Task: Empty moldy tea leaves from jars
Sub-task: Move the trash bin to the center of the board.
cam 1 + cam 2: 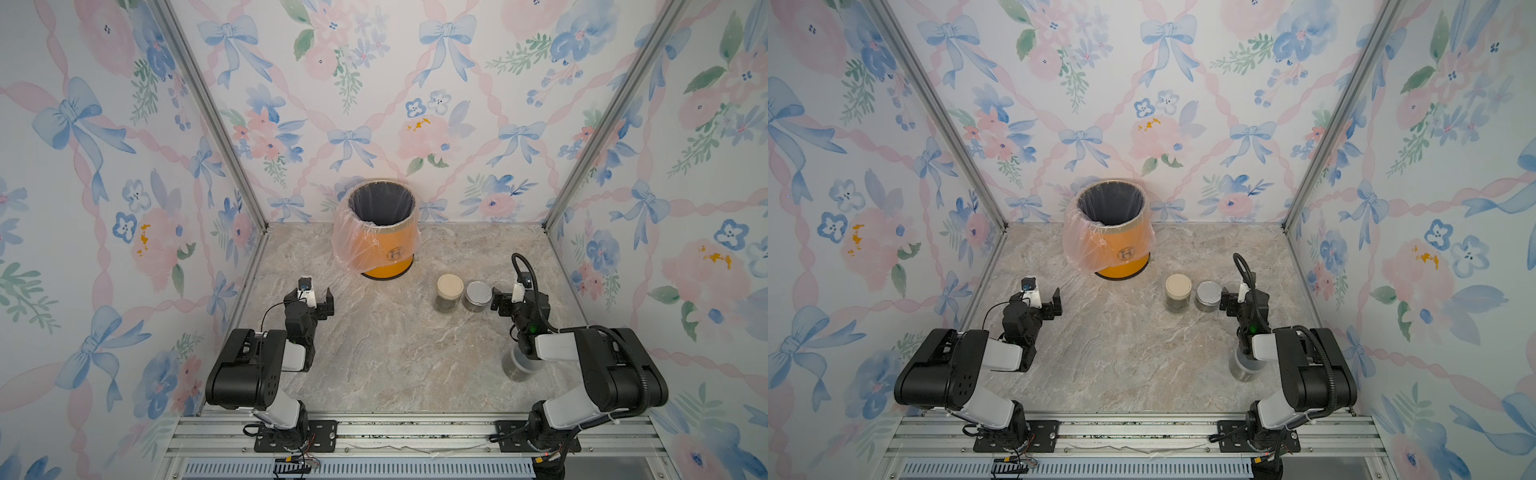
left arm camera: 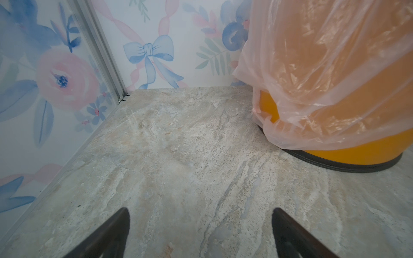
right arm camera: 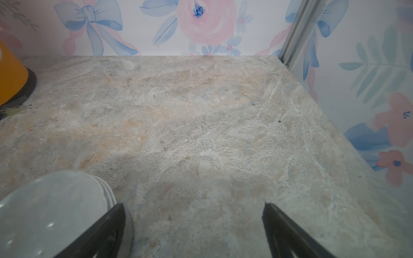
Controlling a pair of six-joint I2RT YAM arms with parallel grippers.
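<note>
— Rail [image 1: 415, 432] up front, closest of all. Claws?
— Left gripper [image 2: 201, 214] spread wide, empty, off the bin's [image 1: 380, 232] front left. Right gripper [image 3: 194, 205] wide too, empty, just beside the silver-lidded jar [image 1: 478, 296].
— Jars?
— Lidded, upright on the table [image 1: 395, 353]. Beige-lidded jar [image 1: 449, 293] and silver-lidded side by side, front right of the bin. Grey-lidded jar [image 1: 515, 370] farther from the bin, half hidden under the right arm [image 1: 602, 365]. Tea leaves [image 1: 444, 307] dark inside.

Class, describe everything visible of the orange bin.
The orange bin is round and upright, with a dark base ring and a printed emblem. A pinkish plastic liner drapes over its rim and partway down its wall; inside looks dark. It stands on the marble-look table near the back wall, touched by nothing else.
</note>
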